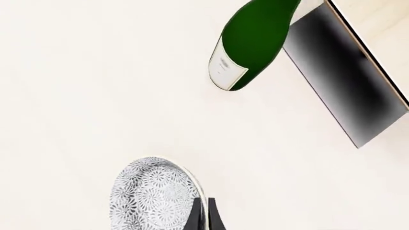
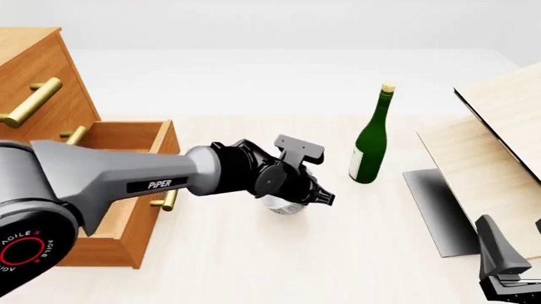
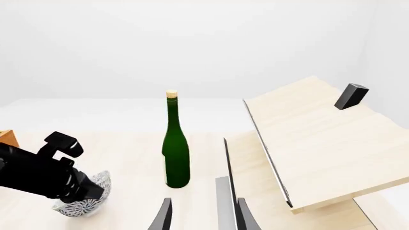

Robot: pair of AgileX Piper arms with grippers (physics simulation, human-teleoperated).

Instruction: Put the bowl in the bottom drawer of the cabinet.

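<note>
A: What takes up the most room in the front view?

B: The table (image 2: pixel 253 253), a pale surface across the whole lower frame. Next is the cabinet (image 2: pixel 34 69) at the upper left, orange-brown wood with brass bar handles. Below it, at the left edge, the bottom drawer (image 2: pixel 127 136) stands pulled out, its tray facing up.

A: And on the right?

B: Pale light-wood boards (image 2: pixel 498 145) with a dark panel (image 2: pixel 439 212), tilted, filling the right side. The green bottle (image 2: pixel 370 142) stands upright right of centre, just beside the boards, apart from them.

A: The arms?

B: The left arm (image 2: pixel 110 180) sweeps in from the lower left to the middle of the frame. Its left gripper (image 2: pixel 317 196) points down and to the right at the bowl (image 2: pixel 283 206), which sits on the table near the frame's centre, between the drawer and the bottle, outside the drawer. The left wrist view shows the bowl's rim lying beside a dark fingertip; the pincer has not yet closed on the rim.

A: The other one?

B: The right gripper (image 2: pixel 507 266) sits at the lower right corner. In its wrist view its two fingers (image 3: pixel 163 215) stand well apart with nothing between them: spread wide.
</note>
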